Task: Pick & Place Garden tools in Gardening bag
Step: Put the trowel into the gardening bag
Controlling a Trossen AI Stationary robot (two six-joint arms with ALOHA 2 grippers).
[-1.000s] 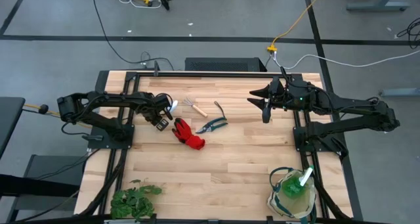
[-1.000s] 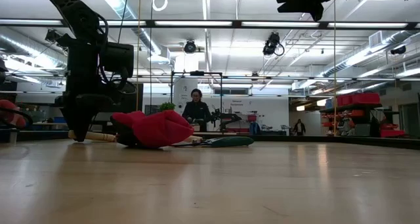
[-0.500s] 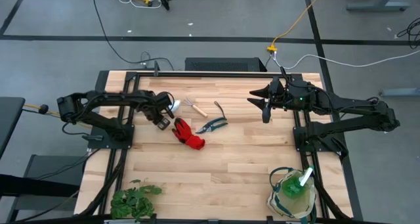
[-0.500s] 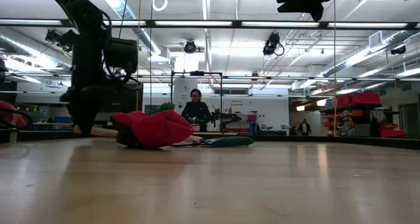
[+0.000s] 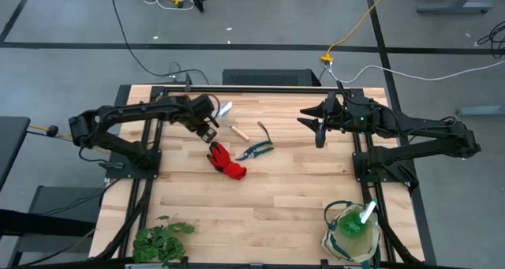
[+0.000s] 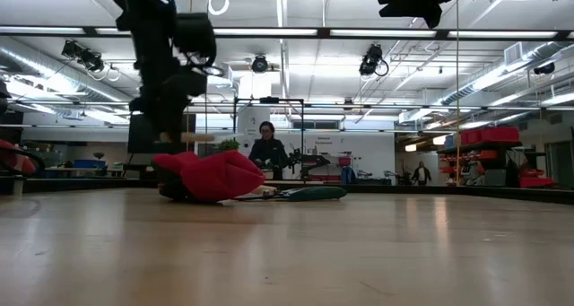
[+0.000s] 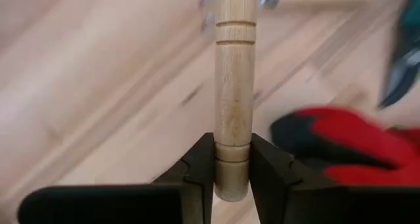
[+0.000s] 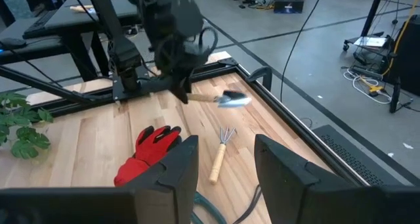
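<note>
Aloft, our left gripper (image 7: pixel 233 175) clamps the trowel (image 5: pixel 222 113) by its wooden handle (blade outward), red glove (image 5: pixel 225 161) just below it; our right gripper (image 5: pixel 317 127) waits unclenched, well apart.

From my remote station I see pale, smooth wood planks on the table (image 5: pixel 268 198), with a soft sheen in the low view. The trowel (image 7: pixel 234 99) shows a turned, matt wooden handle and a shiny metal blade, pinched by the left gripper (image 7: pixel 233 168) with its matt black fingers (image 7: pixel 197 175). The red glove (image 8: pixel 147 152) looks like soft cloth; the hand rake (image 8: pixel 220 155) has a wooden handle and thin metal tines.
</note>
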